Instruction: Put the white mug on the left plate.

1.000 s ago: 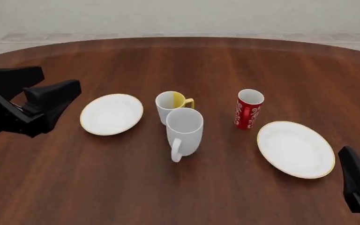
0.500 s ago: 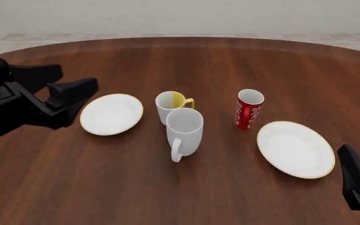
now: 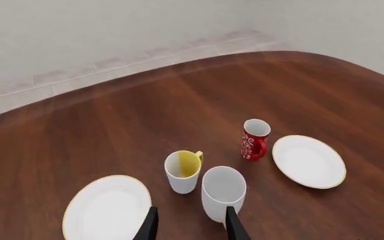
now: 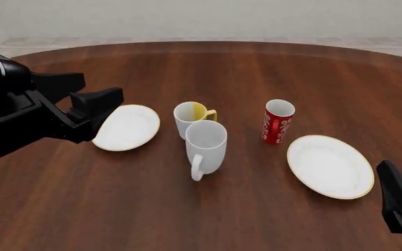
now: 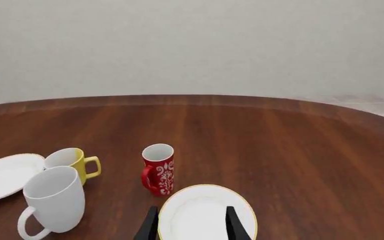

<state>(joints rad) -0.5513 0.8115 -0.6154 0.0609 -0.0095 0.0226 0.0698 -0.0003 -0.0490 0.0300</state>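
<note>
White mug (image 4: 207, 147): tall, plain, all white inside and out; upright on the table (image 4: 257, 73); loop handle turned toward the arms' side.
Mug position: just in front of the yellow-lined mug (image 4: 190, 118), nearly touching it; red patterned mug (image 4: 278, 122) off to its right; left plate (image 4: 127, 128) to its left, apart from it.
Left plate: shallow, white, thin gold rim; nothing on it; its left edge is hidden behind the left tool in the front view.
Right plate (image 4: 330, 166): alike in look, right of the white mug, in front of the red mug and to its right.
Left tool (image 3: 188, 226): released, fingers parted, gripping nothing; in its wrist view the white mug stands just past the fingertips, toward one finger.
Left arm: reaching in low from the left, tool above the table beside the left plate, aimed toward the white mug.
Right tool (image 5: 193, 224): fingers parted, gripping nothing; right plate just ahead of it.
Right arm: only its dark end shows at the front view's lower right corner, well apart from the white mug.
</note>
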